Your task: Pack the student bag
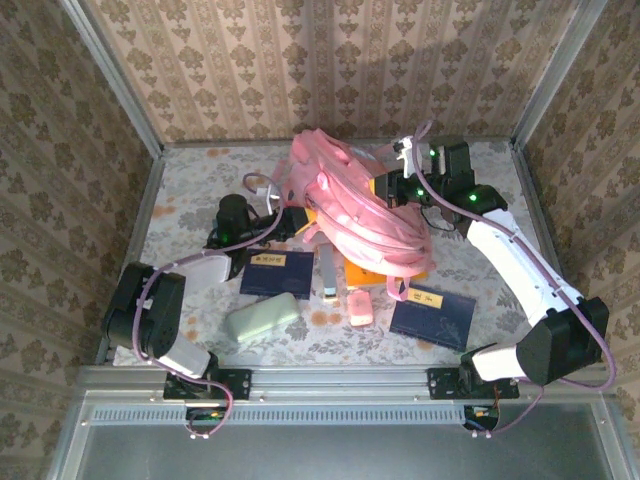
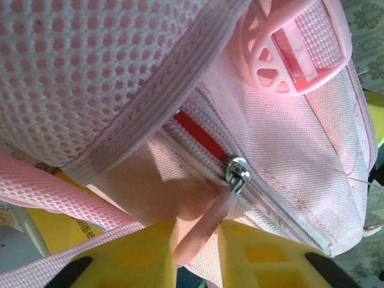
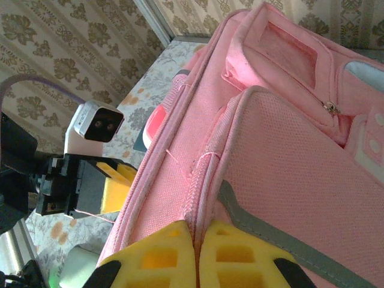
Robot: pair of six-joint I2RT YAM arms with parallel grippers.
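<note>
Pink student bag [image 1: 360, 215] lies between my grippers. Right gripper [image 3: 196, 252] is clamped on a seam at the bag's right side. Left gripper [image 2: 195, 258] straddles its zipper pull [image 2: 207, 222], and I can't tell if it grips. The zip track slants crosswise just beyond.

- Large pink fabric backpack [image 1: 365, 220]: grey stripe, dotted mesh.
- Left flat navy booklet [image 1: 277, 272]: yellow label.
- Pale green oblong pouch [image 1: 262, 318].
- Pale floral table cover [image 1: 190, 195]: orange blotches.
</note>
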